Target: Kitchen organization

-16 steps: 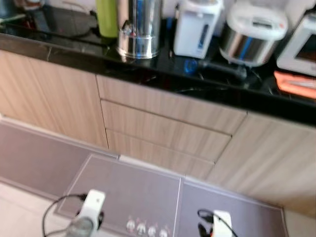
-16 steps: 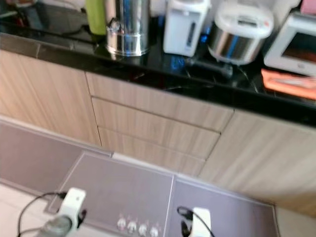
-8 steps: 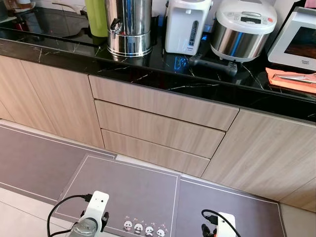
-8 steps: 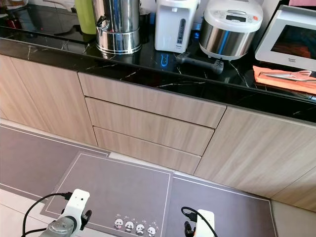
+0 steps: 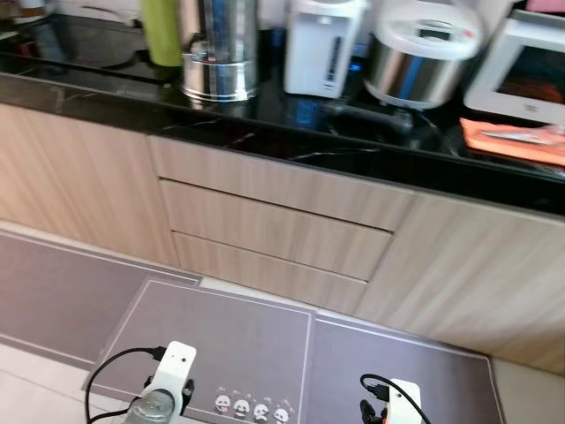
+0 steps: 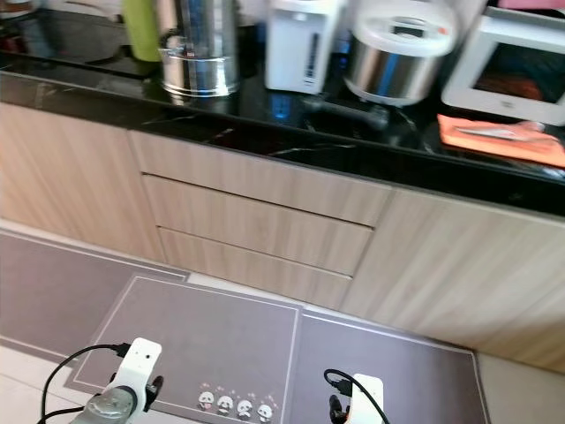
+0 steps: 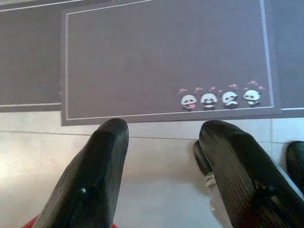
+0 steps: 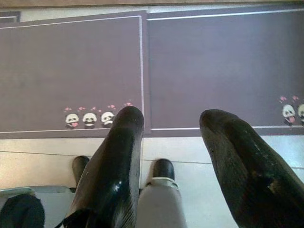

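Observation:
A black marble counter [image 5: 115, 97] runs across the far side. On it stand a green bottle [image 5: 161, 31], a steel urn [image 5: 219, 53], a white hot-water pot [image 5: 322, 44], a rice cooker [image 5: 422, 53] and a white microwave [image 5: 521, 75]. An orange cloth [image 5: 512, 141] with a utensil lies at the counter's right end. Three wooden drawers [image 5: 274, 225] sit below the urn. Both arms hang low over the floor. My left gripper [image 7: 166, 128] is open and empty above a grey panda mat [image 7: 142, 57]. My right gripper [image 8: 172, 116] is open and empty too.
Grey mats [image 5: 221, 336] cover the floor before the cabinets, with pale tiles [image 7: 156, 161] nearer me. A black handled object [image 5: 366, 115] lies in front of the rice cooker. Wooden cabinet doors [image 5: 477, 265] flank the drawers. My own feet [image 8: 164, 168] show below the right gripper.
The head camera has shifted a little, so the counter sits slightly further left and the picture is softer. Nothing on the counter has moved, and both arms have moved a short way level, at the same height as before.

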Tool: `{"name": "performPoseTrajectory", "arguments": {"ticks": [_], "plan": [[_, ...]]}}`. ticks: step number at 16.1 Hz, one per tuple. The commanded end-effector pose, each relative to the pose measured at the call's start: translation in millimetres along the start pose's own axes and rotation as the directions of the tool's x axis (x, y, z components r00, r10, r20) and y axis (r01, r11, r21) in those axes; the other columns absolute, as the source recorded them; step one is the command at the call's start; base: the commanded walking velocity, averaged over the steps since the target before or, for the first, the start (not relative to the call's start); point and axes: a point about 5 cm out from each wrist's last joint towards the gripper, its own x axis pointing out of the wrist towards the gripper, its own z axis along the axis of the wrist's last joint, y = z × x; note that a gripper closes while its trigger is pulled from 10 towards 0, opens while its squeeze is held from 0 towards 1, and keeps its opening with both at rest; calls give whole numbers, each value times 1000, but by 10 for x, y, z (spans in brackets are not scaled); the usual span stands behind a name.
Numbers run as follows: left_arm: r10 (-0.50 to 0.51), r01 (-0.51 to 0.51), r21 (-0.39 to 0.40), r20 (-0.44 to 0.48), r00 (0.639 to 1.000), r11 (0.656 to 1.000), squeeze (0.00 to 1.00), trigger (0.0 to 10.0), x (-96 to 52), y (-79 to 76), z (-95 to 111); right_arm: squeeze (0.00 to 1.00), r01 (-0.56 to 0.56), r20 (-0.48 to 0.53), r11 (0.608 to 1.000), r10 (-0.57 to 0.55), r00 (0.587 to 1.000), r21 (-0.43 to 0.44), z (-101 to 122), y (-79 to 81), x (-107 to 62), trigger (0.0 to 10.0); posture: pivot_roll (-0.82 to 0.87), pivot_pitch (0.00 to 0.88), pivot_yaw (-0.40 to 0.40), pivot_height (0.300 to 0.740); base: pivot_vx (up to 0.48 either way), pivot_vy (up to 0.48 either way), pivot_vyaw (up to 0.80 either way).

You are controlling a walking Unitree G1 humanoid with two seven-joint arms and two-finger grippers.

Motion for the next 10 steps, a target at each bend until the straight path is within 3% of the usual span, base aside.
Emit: {"name": "performPoseTrajectory", "arguments": {"ticks": [1,4,8,10], "plan": [[1,0,11,-17,1000,1000,0,10000,-3,0,-27,0,3,10,1000,-3,1000,-4,26,-21,3,10000,131,0,-89,740,0,0,0],[-1,2,27,-18,1000,1000,0,10000,-4,-16,-33,0,3,7,1000,-3,1000,-7,14,-29,-2,10000,130,0,-91,740,0,0,0],[0,1,39,-19,1000,999,0,10000,-5,-26,-38,0,0,4,1000,0,1000,-11,9,-31,-3,10000,131,0,-93,740,0,-347,0],[5,-4,25,-24,1000,1000,0,10000,-7,-20,-49,0,-2,3,1000,2,1000,-12,11,-27,-1,10000,132,0,-94,740,0,0,0]]}}
